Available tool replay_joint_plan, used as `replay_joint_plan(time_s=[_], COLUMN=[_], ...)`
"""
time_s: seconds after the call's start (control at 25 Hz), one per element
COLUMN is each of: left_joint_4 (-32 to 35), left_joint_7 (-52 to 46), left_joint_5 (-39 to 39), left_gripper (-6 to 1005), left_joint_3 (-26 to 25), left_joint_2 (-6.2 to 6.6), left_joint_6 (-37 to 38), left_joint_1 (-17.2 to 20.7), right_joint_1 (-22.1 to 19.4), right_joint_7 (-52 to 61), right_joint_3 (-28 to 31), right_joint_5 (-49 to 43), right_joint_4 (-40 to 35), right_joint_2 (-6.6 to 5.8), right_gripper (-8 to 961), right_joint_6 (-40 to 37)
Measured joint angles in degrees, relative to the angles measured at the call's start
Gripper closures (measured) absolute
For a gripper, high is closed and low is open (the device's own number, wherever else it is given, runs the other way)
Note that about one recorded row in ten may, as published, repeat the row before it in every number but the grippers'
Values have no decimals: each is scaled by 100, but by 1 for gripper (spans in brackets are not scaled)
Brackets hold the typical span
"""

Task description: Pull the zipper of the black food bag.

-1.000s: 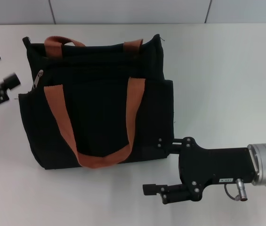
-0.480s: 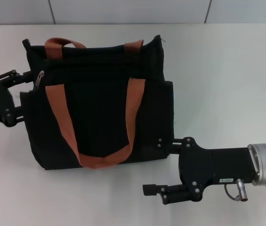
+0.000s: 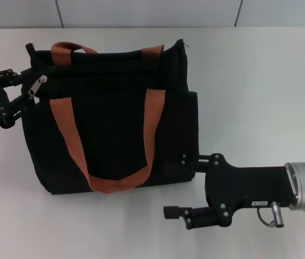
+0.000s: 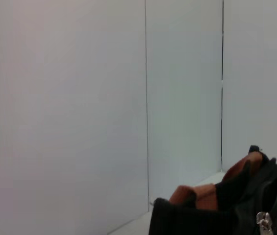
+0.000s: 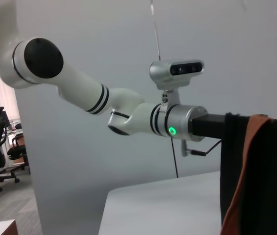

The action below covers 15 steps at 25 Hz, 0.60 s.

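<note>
The black food bag (image 3: 109, 118) stands upright on the white table, with its rust-orange handles (image 3: 68, 135) facing me. The silver zipper (image 3: 36, 86) sits at the bag's top left corner, tilted out to the left. My left gripper (image 3: 29, 86) comes in from the left edge and its two fingers are closing in on the pull tab. The left wrist view shows the tab (image 4: 263, 221) and the bag's top (image 4: 202, 215). My right gripper (image 3: 183, 186) is open at the bag's lower right corner, with its upper finger (image 3: 192, 161) against the bag.
The white table (image 3: 260, 81) stretches to the right of and behind the bag. A pale wall runs along the back. The right wrist view shows my left arm (image 5: 128, 115) reaching to the bag's edge (image 5: 234, 166).
My left gripper came in from the left edge, reached the bag's top left corner and began to close on the zipper tab. The tab now tilts leftward. The right gripper has hardly moved.
</note>
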Motion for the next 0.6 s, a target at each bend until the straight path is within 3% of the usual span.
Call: replay_joint_plan(time_s=[0.24,0.32,0.44,0.6], left_joint_4=[18,25,35,64], left_joint_7=[26,187,217,248], left_joint_5=[-5,-5,-6,-49], left_gripper=[696,775,905,966], left_joint_3=[-181,-305,-341,-447], left_joint_2=[-5,-67,-93,-168], left_joint_6=[325,548,593,707], left_joint_1=[37,41,40,-30], right_joint_1=[-1,1,27,413], right_joint_7=[16,290,478,1994], right_joint_3=[-1,0,0,-9], right_joint_5=[314,943,1141,1699], right_joint_4=[17,87,101,12], right_joint_2=[0,0,0,-2], right_gripper=[190,190,191,191], right_joint_6=[-228,-548,-591,-637])
